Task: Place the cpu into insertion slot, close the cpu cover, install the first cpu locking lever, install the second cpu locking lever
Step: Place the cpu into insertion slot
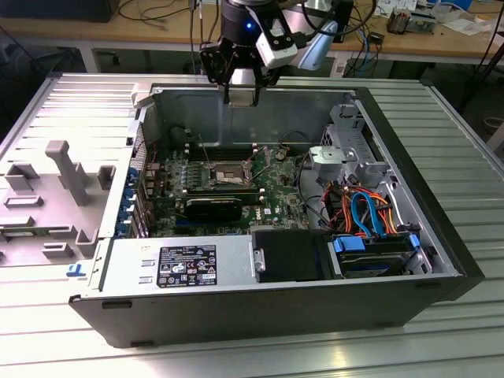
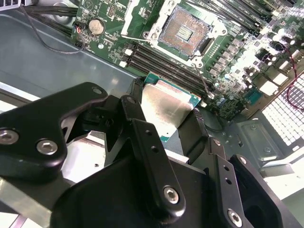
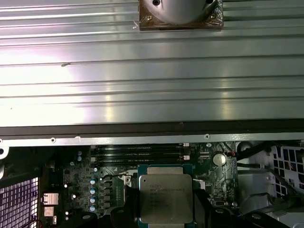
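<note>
My gripper [image 1: 242, 96] hangs over the far wall of the open computer case [image 1: 236, 303], shut on the cpu. In both wrist views the cpu [image 2: 166, 105] [image 3: 166, 197] is a flat square chip with a silver-grey top and green edge, pinched between the two black fingers [image 2: 142, 142]. The insertion slot [image 1: 226, 172] [image 2: 186, 32] lies below on the green board, its dark pin grid exposed. The cpu cover [image 2: 137, 13] stands swung up at one side of the slot. Thin wire levers [image 2: 203, 76] stick out beside the slot.
Long black memory slots [image 2: 156, 59] run between the slot and the case wall. A black block [image 1: 213, 206] sits nearer the front, then a grey power supply [image 1: 181, 264]. The drive cage with blue and orange cables [image 1: 366, 213] fills the exterior view's right. A grey plastic tray [image 1: 55, 189] lies outside on the left.
</note>
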Controlling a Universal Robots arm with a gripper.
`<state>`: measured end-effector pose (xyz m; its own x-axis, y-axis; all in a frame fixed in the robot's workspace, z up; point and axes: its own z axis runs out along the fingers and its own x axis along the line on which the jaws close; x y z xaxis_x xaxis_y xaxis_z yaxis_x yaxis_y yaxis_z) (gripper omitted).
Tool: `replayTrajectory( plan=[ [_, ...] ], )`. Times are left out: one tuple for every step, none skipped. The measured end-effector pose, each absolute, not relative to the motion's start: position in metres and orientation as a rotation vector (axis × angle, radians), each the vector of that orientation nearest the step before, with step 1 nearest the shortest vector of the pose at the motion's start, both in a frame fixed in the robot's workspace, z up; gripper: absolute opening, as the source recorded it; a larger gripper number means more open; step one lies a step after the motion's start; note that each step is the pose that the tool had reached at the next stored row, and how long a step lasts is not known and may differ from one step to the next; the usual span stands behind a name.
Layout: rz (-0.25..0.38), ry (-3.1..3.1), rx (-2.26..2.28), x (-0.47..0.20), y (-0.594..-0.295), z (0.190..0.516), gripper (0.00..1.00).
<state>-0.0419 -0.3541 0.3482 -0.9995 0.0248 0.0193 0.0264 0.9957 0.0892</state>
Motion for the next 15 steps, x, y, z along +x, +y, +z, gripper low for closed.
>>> replayTrajectory(
  plan=[
    [-0.14, -3.12, -0.04, -0.0421, -0.3543, 0.3479, 0.55],
    [-0.14, -3.12, -0.04, -0.0423, -0.3544, 0.3475, 0.55],
    [-0.14, -3.12, -0.04, -0.0425, -0.3546, 0.3473, 0.55],
    [-0.14, -3.12, -0.04, -0.0425, -0.3547, 0.347, 0.55],
    [-0.14, -3.12, -0.04, -0.0426, -0.3548, 0.3468, 0.55],
    [-0.14, -3.12, -0.04, -0.0427, -0.355, 0.3465, 0.55],
    [-0.14, -3.12, -0.04, -0.0428, -0.3551, 0.3461, 0.55],
    [-0.14, -3.12, -0.04, -0.0429, -0.3552, 0.3458, 0.55],
    [-0.14, -3.12, -0.04, -0.043, -0.3554, 0.3455, 0.55],
    [-0.14, -3.12, -0.04, -0.0431, -0.3555, 0.3453, 0.55],
    [-0.14, -3.12, -0.04, -0.0431, -0.3556, 0.3448, 0.55],
    [-0.14, -3.12, -0.04, -0.0432, -0.3557, 0.3445, 0.55],
    [-0.14, -3.12, -0.04, -0.0432, -0.3558, 0.3442, 0.55],
    [-0.14, -3.12, -0.04, -0.0433, -0.356, 0.3437, 0.55],
    [-0.14, -3.12, -0.04, -0.0434, -0.3561, 0.3436, 0.55]
  ],
)
